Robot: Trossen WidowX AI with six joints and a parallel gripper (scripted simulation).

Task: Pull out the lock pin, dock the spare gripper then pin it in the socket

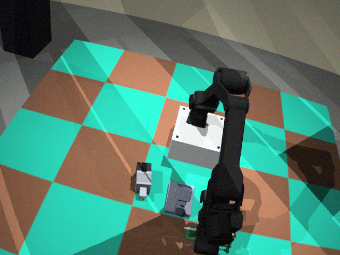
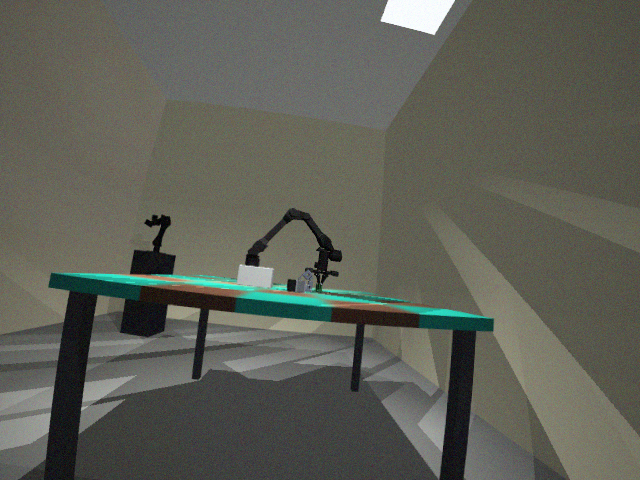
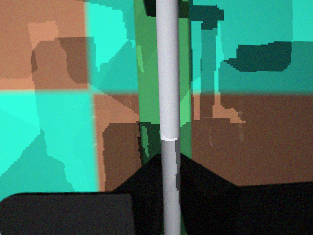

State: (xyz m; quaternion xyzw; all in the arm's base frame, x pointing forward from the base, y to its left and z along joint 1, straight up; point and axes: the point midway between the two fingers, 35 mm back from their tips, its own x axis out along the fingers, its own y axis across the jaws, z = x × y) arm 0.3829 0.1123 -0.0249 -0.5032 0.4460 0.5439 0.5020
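The lock pin is a thin grey rod point(image 1: 189, 228) point(image 3: 168, 73) with a red end showing right of the arm in the top view. My gripper point(image 2: 319, 282) point(image 3: 168, 161) is shut on the pin, low over the table; the arm hides the fingers in the top view. The pin runs lengthwise over a long green holder point(image 1: 190, 235) point(image 3: 147, 93); whether they touch I cannot tell. The lavender-grey mount point(image 1: 171, 198) point(image 2: 309, 276) stands left of the arm, with no pin seen in it. The spare gripper point(image 1: 143, 177), a grey-and-black block with a pale spigot, lies left of the mount.
A white-topped box point(image 1: 197, 137) point(image 2: 255, 276) with dark screws stands behind the mount, partly under the arm. The checkered table point(image 1: 104, 153) point(image 2: 284, 305) carries everything. A dark pedestal point(image 1: 26, 30) point(image 2: 147, 291) stands off the table, with another dark arm on it in the exterior view.
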